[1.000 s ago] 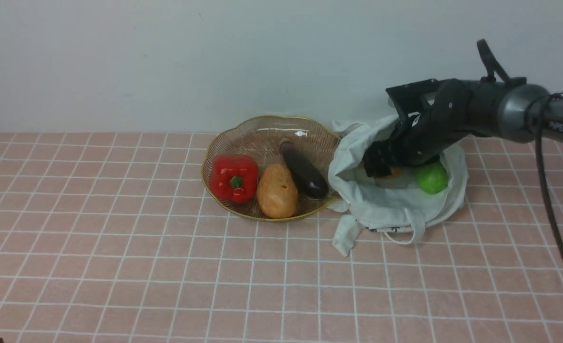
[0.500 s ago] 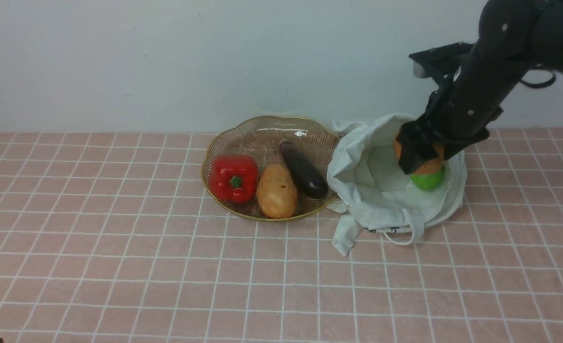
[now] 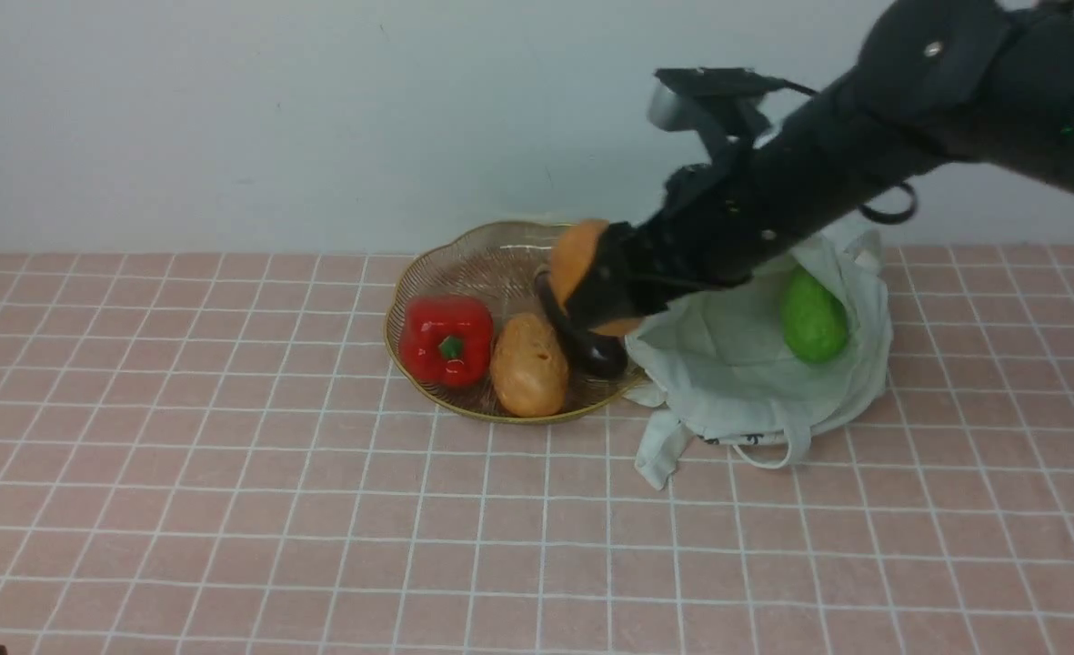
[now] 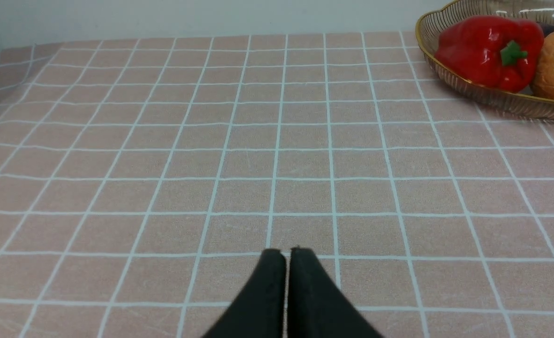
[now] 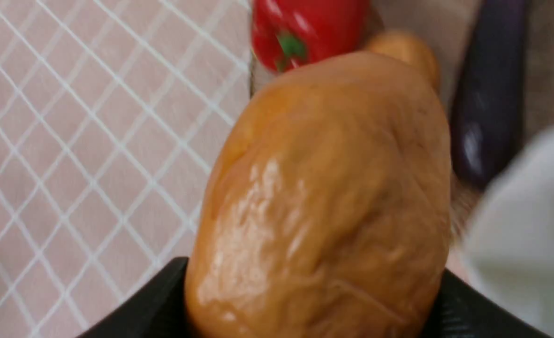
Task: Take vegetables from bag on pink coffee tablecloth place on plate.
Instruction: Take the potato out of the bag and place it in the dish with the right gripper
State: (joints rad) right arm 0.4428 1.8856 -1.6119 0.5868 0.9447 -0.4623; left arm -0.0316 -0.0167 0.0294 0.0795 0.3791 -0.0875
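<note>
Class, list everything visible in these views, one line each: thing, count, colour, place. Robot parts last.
tablecloth: one, pink with white grid, under everything
wall: one, whitish, behind
plate: one, brownish glass, gold rim, centre rear
bell pepper: one, red, plate's left
plated potato: one, orange-brown, plate's middle
eggplant: one, dark purple, plate's right
held potato: one, orange-brown, above plate's right side
bag: one, off-white, right of plate
green vegetable: one, green, in bag
left gripper: one, black, shut, over the cloth
right gripper: one, black, shut on held potato
</note>
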